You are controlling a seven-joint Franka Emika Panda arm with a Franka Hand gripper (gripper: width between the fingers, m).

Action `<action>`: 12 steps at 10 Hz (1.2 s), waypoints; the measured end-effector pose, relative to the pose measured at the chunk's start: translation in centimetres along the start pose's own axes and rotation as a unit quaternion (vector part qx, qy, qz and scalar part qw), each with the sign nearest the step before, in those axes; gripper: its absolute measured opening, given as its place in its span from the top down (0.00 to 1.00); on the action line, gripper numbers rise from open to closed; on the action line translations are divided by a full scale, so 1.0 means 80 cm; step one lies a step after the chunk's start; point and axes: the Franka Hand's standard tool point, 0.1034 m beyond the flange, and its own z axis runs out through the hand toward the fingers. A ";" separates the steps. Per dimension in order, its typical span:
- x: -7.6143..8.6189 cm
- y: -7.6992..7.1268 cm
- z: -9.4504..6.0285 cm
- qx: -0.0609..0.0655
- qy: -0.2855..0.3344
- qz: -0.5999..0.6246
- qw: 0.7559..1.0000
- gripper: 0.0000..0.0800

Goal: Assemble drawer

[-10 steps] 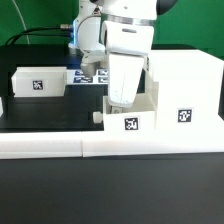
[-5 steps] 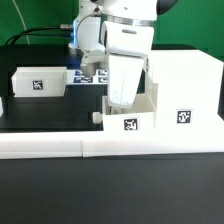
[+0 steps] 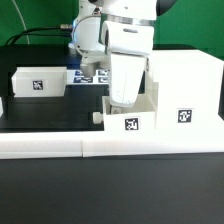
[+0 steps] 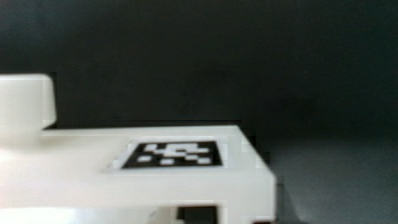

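A small white knobbed tray [image 3: 128, 121] with a square tag on its front stands against the large white hollow case [image 3: 185, 88], on the case's left in the exterior view. My gripper [image 3: 122, 101] reaches down into this tray, and its fingertips are hidden behind the tray wall. In the wrist view the tray [image 4: 107, 170] fills the lower left of the frame from very close, with its tag [image 4: 175, 153] and its knob [image 4: 22, 100] showing. No fingers show clearly there. A second tagged tray [image 3: 38, 82] stands apart at the exterior view's left.
The marker board [image 3: 88, 76] lies behind the arm on the black table. Long low white border bars [image 3: 110, 146] run along the front edge, close under the tray and the case. Cables hang at the back left.
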 end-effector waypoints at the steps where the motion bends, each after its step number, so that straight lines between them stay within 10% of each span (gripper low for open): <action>1: 0.000 0.000 0.000 0.000 0.000 0.000 1.000 0.95; 3: 0.000 0.000 0.000 0.000 0.000 0.000 1.000 0.95; 8: -0.001 0.006 -0.019 0.004 -0.004 0.005 1.000 0.27; 12: -0.011 0.009 -0.042 -0.002 -0.005 0.011 1.000 0.19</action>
